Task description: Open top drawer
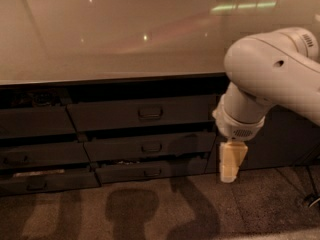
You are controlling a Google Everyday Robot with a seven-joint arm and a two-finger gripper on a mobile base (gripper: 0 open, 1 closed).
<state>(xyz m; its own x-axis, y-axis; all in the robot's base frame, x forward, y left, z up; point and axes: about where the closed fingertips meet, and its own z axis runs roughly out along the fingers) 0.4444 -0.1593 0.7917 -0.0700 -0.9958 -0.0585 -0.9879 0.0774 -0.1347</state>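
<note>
The top drawer [110,115] runs crosswise just under the bench [125,39]. Its handle [150,113] lies up and to the left of the hand [231,163], which hangs apart, low beside the stack's right end. I cannot tell whether the hand is open or closed.

Matt top drawer [110,114], plastic jaws low rt

Part of the cabinet front [272,140] is hidden behind the gripper [231,163], held low at right; the arm [272,79] above is cut off by the right edge.
</note>
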